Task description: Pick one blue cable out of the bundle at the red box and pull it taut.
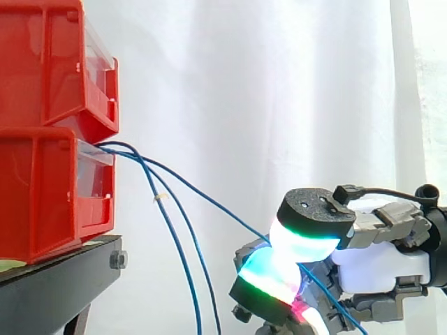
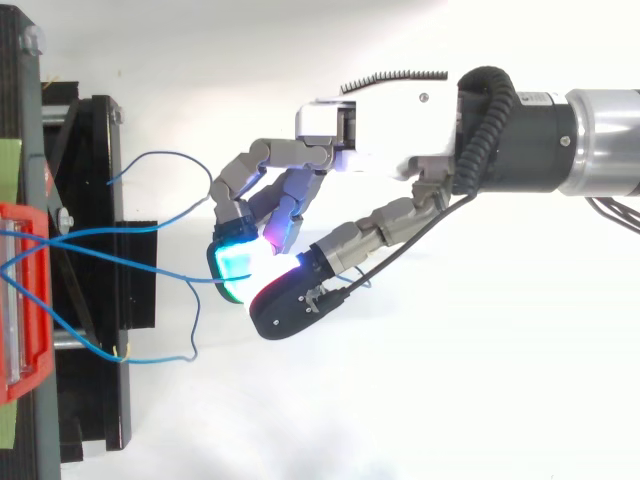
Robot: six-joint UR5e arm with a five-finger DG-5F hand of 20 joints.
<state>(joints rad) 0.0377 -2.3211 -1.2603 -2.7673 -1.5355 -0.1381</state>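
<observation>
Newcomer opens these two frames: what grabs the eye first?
The hand, low on the right of the side view, with pads glowing cyan, green and red, pinched on one blue cable. That cable runs nearly straight up-left to the lower of two stacked red bins on the black stand. The loose cables droop from the same bin.

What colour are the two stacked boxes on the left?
The boxes are red; side view shows them best.

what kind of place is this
Probably a robot lab test bench: a white curtain backdrop, red bins on a black stand, and a robot hand whose fingers pinch one blue cable.
</observation>
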